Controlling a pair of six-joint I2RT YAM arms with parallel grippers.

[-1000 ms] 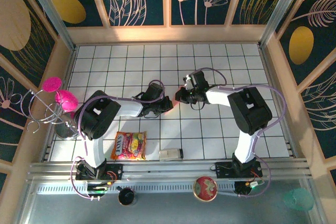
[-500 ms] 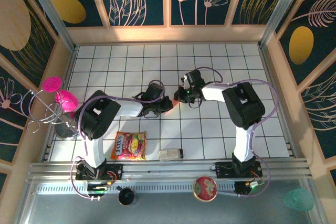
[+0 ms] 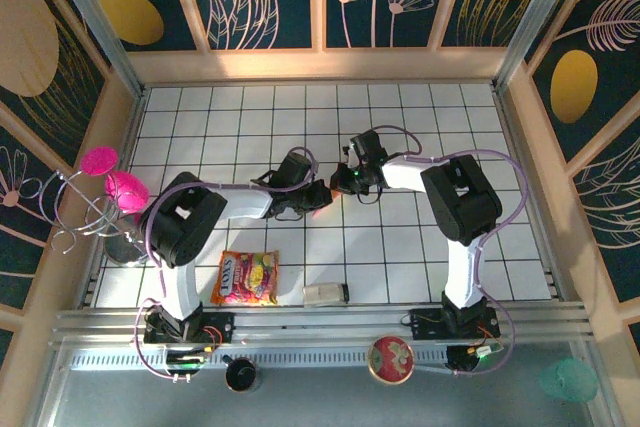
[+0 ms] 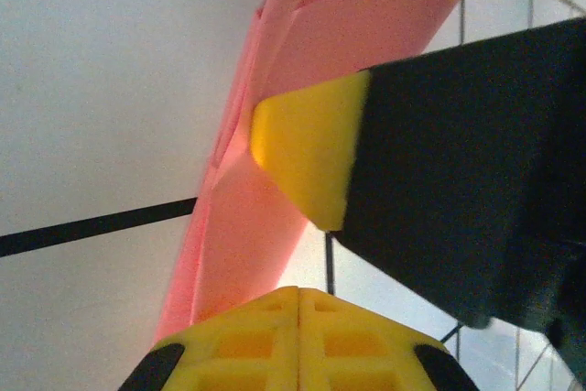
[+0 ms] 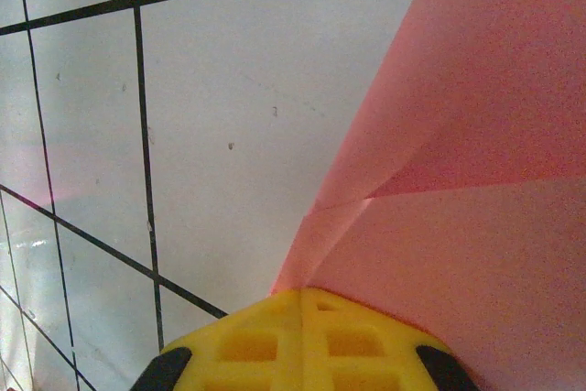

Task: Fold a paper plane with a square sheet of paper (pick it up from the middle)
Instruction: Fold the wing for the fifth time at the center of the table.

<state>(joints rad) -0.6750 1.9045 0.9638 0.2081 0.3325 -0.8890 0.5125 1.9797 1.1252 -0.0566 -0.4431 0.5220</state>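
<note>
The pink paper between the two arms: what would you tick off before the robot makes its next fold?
1. Left gripper clamped on the folded pink paper: cannot tell, it is shut but no paper shows between its fingers.
2. Right gripper shut: ok. Whether it pinches the paper: cannot tell, since the paper covers that spot in the right wrist view.
3. Creases present: ok, fold lines show in both wrist views.
4. Snack packet apart from the paper: ok, it lies nearer the arm bases.
5. Plane shape finished: cannot tell.
</note>
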